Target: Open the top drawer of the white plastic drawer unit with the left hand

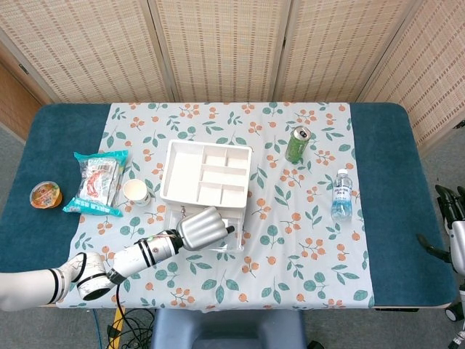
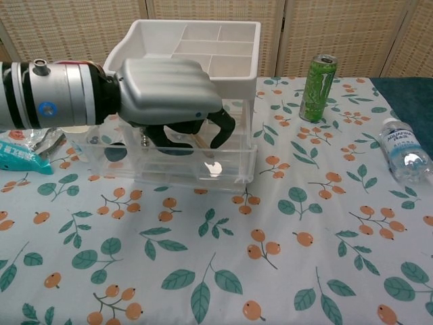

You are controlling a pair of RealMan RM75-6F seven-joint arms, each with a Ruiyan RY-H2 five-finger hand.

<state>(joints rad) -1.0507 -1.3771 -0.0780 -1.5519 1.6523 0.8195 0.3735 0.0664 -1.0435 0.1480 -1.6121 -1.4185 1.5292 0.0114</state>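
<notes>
With the left hand [image 2: 169, 91] hooked by curled fingers [image 2: 223, 128] into the clear top drawer [image 2: 196, 166] of the white plastic drawer unit [image 1: 207, 182] mid-desk, already drawn out a little, the pull should run straight toward the robot, level, so the unit stays put

Woven folding screen [image 1: 218, 47] behind a blue table [image 1: 392, 182] under a leaf-and-orange-print cloth [image 1: 290, 247], grey floor [image 1: 443, 156] alongside.

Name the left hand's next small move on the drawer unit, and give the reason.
Probably pull toward the robot: the left hand has its fingers hooked behind the clear front of the top drawer of the white plastic drawer unit, which already sticks out a little.
</notes>
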